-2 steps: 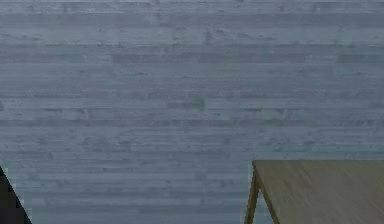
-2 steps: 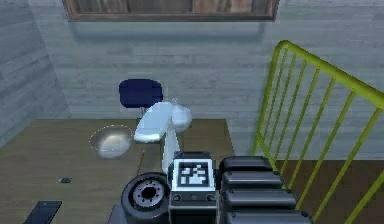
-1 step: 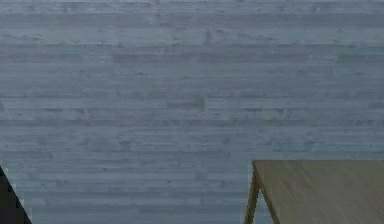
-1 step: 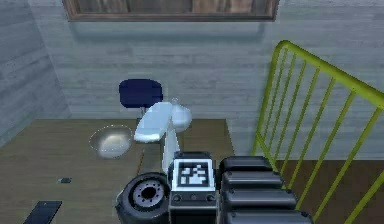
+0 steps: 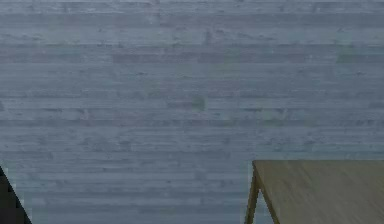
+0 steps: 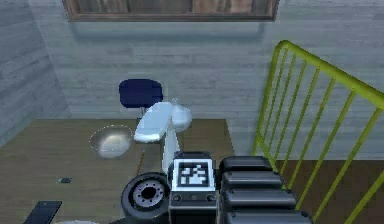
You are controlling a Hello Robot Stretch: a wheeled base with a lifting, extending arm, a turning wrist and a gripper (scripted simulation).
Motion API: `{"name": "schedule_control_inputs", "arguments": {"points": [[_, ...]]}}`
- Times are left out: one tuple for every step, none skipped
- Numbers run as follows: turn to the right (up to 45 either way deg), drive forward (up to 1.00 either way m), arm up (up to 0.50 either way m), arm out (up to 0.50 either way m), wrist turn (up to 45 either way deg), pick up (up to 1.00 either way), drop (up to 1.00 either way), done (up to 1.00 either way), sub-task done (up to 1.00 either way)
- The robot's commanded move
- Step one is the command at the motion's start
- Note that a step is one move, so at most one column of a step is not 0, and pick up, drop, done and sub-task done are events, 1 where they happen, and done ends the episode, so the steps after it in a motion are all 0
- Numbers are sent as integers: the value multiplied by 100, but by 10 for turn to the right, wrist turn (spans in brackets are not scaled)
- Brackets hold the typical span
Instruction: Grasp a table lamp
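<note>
Nearest the camera, the dark arm (image 6: 250, 195) rose from the bottom edge of the arm side view. It carried a white marker square (image 6: 192, 175), with the gripper (image 6: 147, 196) showing as a round dark body to the left of that square. I could not make out its fingers or how they stood, nor tell whether it held anything.

The table lamp (image 6: 157, 120), a pale body under a dark blue shade, stood on the wooden table (image 6: 40, 150) beyond the gripper, toward the plank wall (image 6: 230, 70). Just left of the lamp lay a grey round thing (image 6: 110, 145). A dark flat thing (image 6: 45, 212) lay near the table's front edge, and a yellow railing (image 6: 300, 110) stood to the right.

To my eye the lamp looked top-heavy. A reach that met it off-centre could tip it onto the grey round thing.
</note>
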Motion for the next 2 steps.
{"name": "schedule_control_inputs", "arguments": {"points": [[0, 0, 0, 0, 450, 0, 0, 0, 0], [0, 0, 0, 0, 360, 0, 0, 0, 0]]}}
